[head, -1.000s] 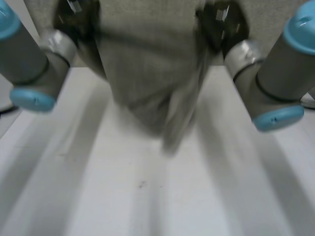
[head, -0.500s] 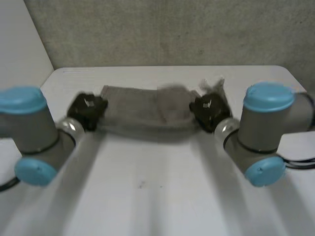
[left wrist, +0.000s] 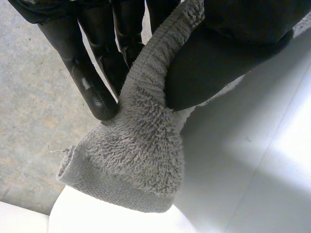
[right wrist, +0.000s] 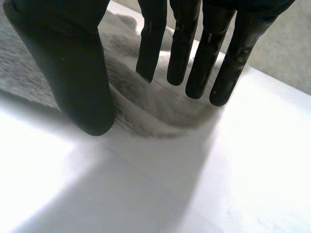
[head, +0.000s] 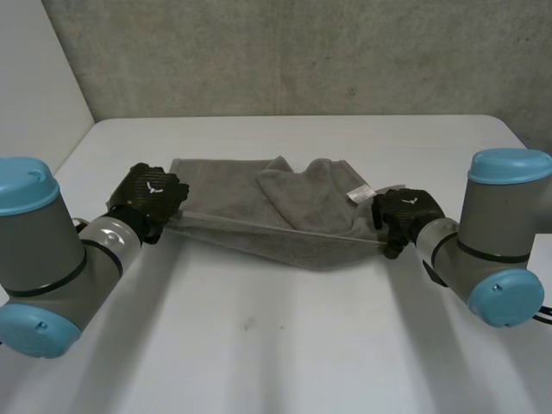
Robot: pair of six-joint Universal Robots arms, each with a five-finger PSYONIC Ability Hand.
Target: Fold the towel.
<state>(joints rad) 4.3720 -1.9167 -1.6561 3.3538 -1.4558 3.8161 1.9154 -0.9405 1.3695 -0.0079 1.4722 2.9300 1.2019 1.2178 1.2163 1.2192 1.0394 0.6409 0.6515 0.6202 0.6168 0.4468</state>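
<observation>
Here the towel [head: 285,226] lies mid-frame on the desk [head: 285,345]. The left hand [head: 151,197] and right hand [head: 404,214] each pinch a near corner, stretching that edge taut, likely for a clean fold.

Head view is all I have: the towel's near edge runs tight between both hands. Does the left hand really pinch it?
Observer: Yes. The left wrist view shows the left hand pinching the towel between thumb and fingers.
Operator: Is any cloth past the pinch?
Observer: Yes, a short corner sticks out beyond the fingertips.
Operator: And the right hand?
Observer: Its wrist view shows the towel passing between the thumb and straight fingers of the right hand.
</observation>
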